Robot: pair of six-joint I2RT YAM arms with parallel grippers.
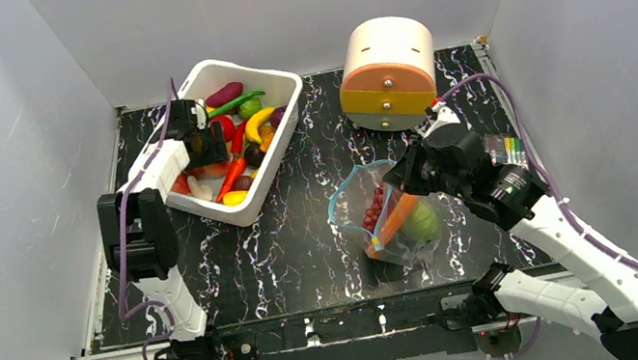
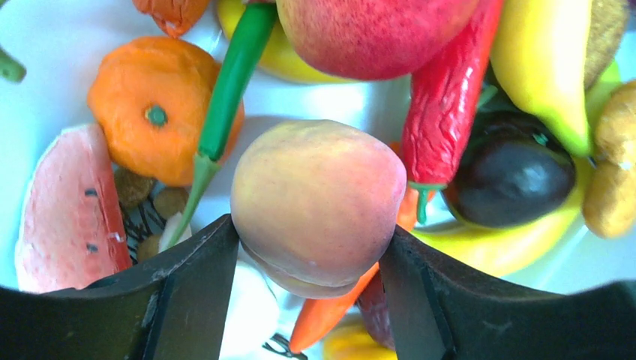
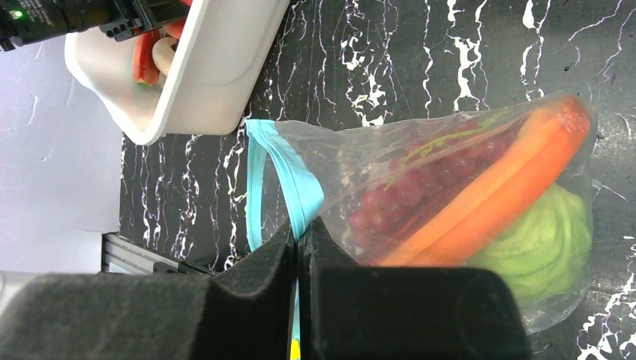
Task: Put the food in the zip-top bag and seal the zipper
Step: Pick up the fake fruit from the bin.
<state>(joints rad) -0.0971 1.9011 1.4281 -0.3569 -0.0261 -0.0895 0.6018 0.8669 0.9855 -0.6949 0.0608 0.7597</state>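
In the white bin (image 1: 278,162) at the back left, my left gripper (image 1: 210,145) is shut on a peach (image 2: 315,199); both fingers (image 2: 195,277) press its sides. Under it lie an orange (image 2: 146,112), a carrot (image 2: 337,307) and other toy food. The zip-top bag (image 1: 390,217) lies at centre right, mouth open. It holds red grapes (image 3: 405,191), a carrot (image 3: 502,187) and a green cabbage (image 3: 540,240). My right gripper (image 3: 298,229) is shut on the teal zipper (image 3: 289,172) at the back right edge of the mouth.
A round cream-and-orange drawer unit (image 1: 387,71) stands at the back, just behind the right arm. Coloured markers (image 1: 508,148) lie by the right wall. A red chili (image 2: 450,97), a banana (image 2: 551,67) and a watermelon slice (image 2: 64,210) crowd the bin around the peach.
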